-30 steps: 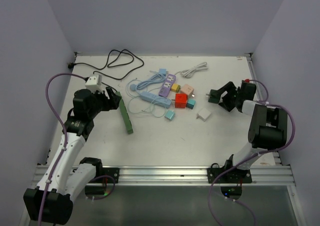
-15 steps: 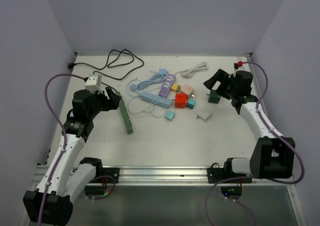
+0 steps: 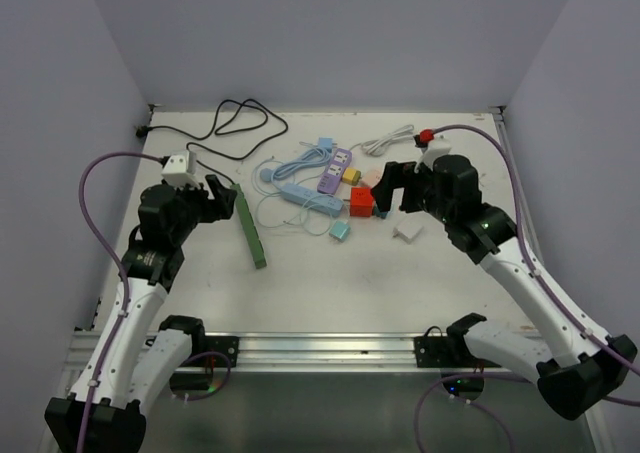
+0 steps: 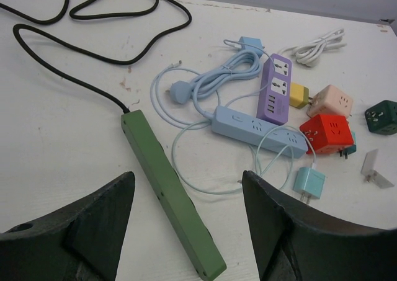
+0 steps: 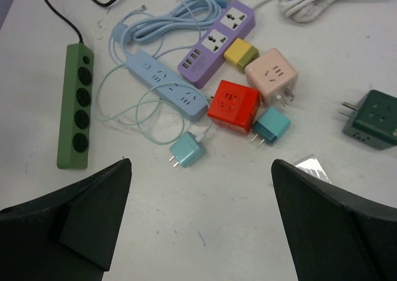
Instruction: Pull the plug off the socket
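the right pincer point(image 5: 200, 164) is hovering spread wide above the glossy red cube socket point(image 5: 232, 106) and the boxy teal plug point(image 5: 271, 124) touching it. the left pincer point(image 4: 186, 177) is gaping empty too.

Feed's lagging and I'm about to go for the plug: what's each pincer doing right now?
Left pincer: open, holding nothing.
Right pincer: open, holding nothing.
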### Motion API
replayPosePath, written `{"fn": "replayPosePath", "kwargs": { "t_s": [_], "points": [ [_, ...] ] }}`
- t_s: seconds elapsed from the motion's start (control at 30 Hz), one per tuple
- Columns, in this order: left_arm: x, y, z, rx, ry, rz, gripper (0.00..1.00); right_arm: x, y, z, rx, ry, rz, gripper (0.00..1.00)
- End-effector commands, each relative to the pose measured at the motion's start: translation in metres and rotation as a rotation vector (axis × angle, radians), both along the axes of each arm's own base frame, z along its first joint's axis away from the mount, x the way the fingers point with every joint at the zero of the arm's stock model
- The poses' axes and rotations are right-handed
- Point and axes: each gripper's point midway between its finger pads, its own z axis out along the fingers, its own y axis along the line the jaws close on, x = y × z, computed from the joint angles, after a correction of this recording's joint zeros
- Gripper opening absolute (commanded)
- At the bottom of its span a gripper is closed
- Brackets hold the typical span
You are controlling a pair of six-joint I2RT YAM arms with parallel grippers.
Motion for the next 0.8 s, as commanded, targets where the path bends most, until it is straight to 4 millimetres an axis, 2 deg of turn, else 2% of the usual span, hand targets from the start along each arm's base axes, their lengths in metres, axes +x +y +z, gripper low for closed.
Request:
{"fn": "replayPosePath", "kwargs": {
  "t_s": [0.0, 0.07, 0.13, 0.3, 0.37, 0.57, 0.77],
  "points": [
    [-0.001, 0.011, 0.003, 0.043, -0.02, 0.046, 0.74, -0.017, -0.036, 0.005, -0.091, -0.021, -0.088, 0.99],
    [-0.001, 0.015, 0.005, 0.048, -0.028, 0.069, 0.74, -0.02, -0.04, 0.015, -0.056, -0.082, -0.111, 0.99],
    [-0.001, 0.016, 0.006, 0.048, -0.04, 0.077, 0.74, -0.028, -0.049, 0.012, -0.049, -0.114, -0.135, 0.99],
    [0.001, 0.017, 0.007, 0.048, -0.04, 0.083, 0.75, -0.029, -0.072, -0.02, -0.153, -0.034, -0.232, 0.99],
    [0.001, 0.019, 0.007, 0.051, -0.039, 0.09, 0.75, -0.03, -0.076, -0.027, -0.154, 0.012, -0.272, 0.99],
    [0.001, 0.034, 0.007, 0.078, -0.039, 0.159, 0.75, -0.028, -0.075, -0.031, -0.15, 0.052, -0.301, 0.99],
    [-0.001, 0.035, 0.011, 0.073, -0.057, 0.161, 0.76, -0.032, -0.078, -0.025, -0.097, 0.013, -0.323, 0.99]
  ]
}}
